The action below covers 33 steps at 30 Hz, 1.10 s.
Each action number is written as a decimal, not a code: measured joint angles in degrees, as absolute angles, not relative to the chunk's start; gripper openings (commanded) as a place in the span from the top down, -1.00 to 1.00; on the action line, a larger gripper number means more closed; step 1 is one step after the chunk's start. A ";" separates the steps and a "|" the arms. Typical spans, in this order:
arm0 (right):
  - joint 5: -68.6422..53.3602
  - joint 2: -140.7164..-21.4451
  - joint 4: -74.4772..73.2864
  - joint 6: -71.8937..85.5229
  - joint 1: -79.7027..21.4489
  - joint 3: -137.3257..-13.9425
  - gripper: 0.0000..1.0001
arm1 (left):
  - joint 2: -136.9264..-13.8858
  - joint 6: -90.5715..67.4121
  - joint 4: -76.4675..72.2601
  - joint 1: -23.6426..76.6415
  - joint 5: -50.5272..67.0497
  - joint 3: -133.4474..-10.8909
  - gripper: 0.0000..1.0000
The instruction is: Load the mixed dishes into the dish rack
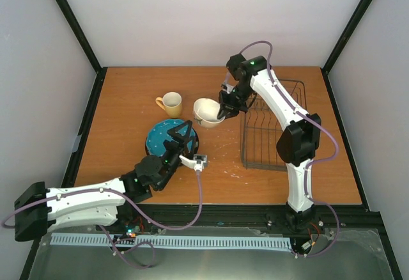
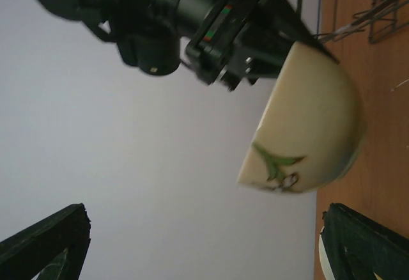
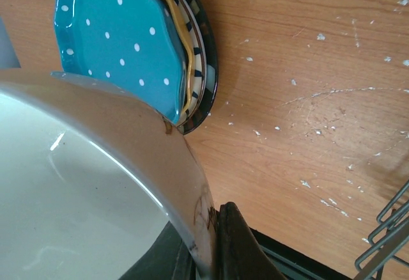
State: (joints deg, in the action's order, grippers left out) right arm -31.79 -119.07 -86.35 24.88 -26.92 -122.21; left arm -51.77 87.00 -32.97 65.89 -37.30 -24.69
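Note:
My right gripper [image 1: 223, 110] is shut on the rim of the small cream-white bowl [image 1: 207, 112] and holds it tilted above the table, just left of the dark wire dish rack [image 1: 271, 130]. In the right wrist view the bowl [image 3: 77, 197] fills the lower left, with one finger [image 3: 239, 245] pressed on its rim. The teal dotted plate [image 1: 161, 137] lies on top of the orange-yellow plate [image 3: 176, 27] and the striped plate [image 3: 204, 59]. My left gripper [image 1: 181, 134] is open and empty over the stack's right edge. The yellow mug [image 1: 171, 104] stands upright behind the stack.
The left wrist view looks sideways at the bowl [image 2: 313, 123], which has a green mark on its side, and at the right arm holding it. Rack wires show in the right wrist view [image 3: 390, 229]. Black frame posts and grey walls bound the wooden table [image 1: 128, 88].

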 measured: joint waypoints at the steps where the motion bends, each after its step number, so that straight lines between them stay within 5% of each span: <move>1: -31.88 -119.07 -86.35 24.99 -27.16 -122.21 0.94 | -52.47 87.18 -32.97 66.32 -37.34 -24.64 -0.99; 33: -33.17 -112.40 -86.08 27.75 -37.34 -117.25 0.94 | -62.96 90.70 -39.00 68.75 -38.00 -24.21 -0.93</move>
State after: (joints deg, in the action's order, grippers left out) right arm -33.17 -112.40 -86.08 27.75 -37.34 -117.25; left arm -62.96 90.70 -39.00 68.75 -38.00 -24.21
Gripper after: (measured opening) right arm 0.074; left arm 0.997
